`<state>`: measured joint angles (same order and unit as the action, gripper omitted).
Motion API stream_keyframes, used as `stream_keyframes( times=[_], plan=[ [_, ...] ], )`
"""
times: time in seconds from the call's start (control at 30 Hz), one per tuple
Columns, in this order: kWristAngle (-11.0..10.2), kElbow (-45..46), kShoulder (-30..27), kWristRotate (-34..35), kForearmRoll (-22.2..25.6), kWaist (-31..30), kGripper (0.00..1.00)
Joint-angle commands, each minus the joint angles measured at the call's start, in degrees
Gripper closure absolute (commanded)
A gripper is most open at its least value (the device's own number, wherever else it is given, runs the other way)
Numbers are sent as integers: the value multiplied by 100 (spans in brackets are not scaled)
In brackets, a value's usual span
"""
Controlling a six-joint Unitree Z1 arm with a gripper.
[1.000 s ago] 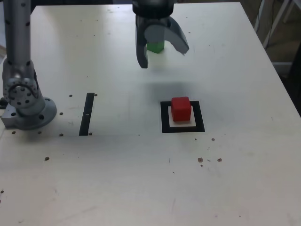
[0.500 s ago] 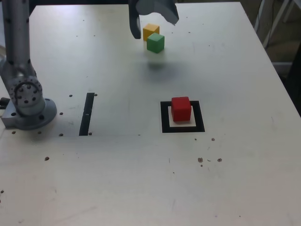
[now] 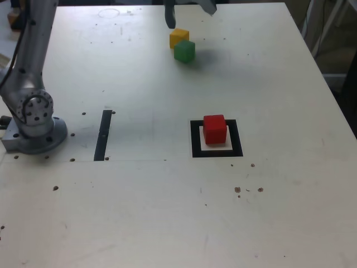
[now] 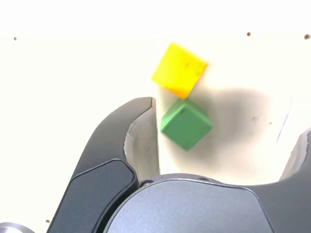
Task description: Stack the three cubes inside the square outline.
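Green and solid-coloured, a small cube (image 4: 186, 124) sits on the tabletop below the gripper (image 4: 231, 114), its spot falling between the wide-spread, empty dark jaws in the wrist view; just beside it, a small yellow cube (image 4: 179, 71) lies a little farther out past the fingertips. Well apart from the gripper, toward the camera in the exterior view, a small red cube (image 3: 215, 129) stands inside the square outline of thick black tape (image 3: 236, 138). Farther from the gripper's side lies a straight black tape strip (image 3: 103, 135), on a pale, speckled tabletop (image 3: 139, 212), with pale metal legs (image 3: 330, 28) beyond its edge
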<state>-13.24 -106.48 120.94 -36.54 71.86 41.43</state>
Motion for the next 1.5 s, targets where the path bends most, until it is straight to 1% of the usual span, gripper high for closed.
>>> stream_keyframes(
  times=[0.0, 0.23, 0.47, 0.67, 0.93, 1.07, 1.23, 1.47],
  plan=[
    [-15, -219, 140, -73, 148, 73, 1],
    [-68, -644, 456, -203, 440, 356, 1],
    [-74, -914, 775, -260, 727, 538, 1],
    [-68, -938, 968, -266, 771, 550, 1],
    [-26, -1205, 1347, -275, 830, 580, 1],
    [47, -1223, 1454, -286, 837, 636, 3],
    [196, -1269, 1515, -337, 857, 707, 6],
    [242, -1299, 1565, -357, 934, 713, 16]
  ],
)
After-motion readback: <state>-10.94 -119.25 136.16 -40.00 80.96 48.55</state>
